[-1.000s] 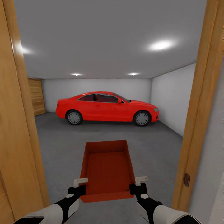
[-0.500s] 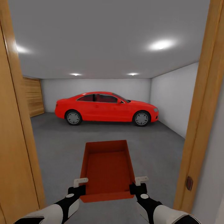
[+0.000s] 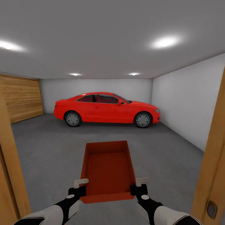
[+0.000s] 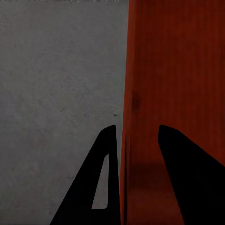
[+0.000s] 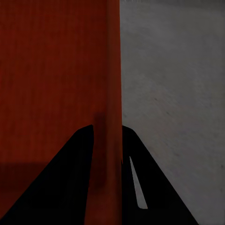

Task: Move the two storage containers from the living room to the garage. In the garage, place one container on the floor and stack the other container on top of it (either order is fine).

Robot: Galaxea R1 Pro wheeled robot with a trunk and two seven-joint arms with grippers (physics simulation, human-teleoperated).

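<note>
I carry the bin [image 3: 107, 168] over the garage floor [image 3: 47, 147], left end effector [image 3: 80, 183] and right end effector [image 3: 139, 182] each pinching a side wall; thin wall grips could slip, or the door frame [image 3: 212, 150] could clip my right arm.

Orange-red open-topped storage container [image 3: 107, 170], rectangular, smooth plain walls, empty, held level above the dark grey garage floor [image 3: 47, 150], long axis pointing ahead, near side walls pinched by left tool [image 3: 80, 184] and right tool [image 3: 139, 183]
</note>
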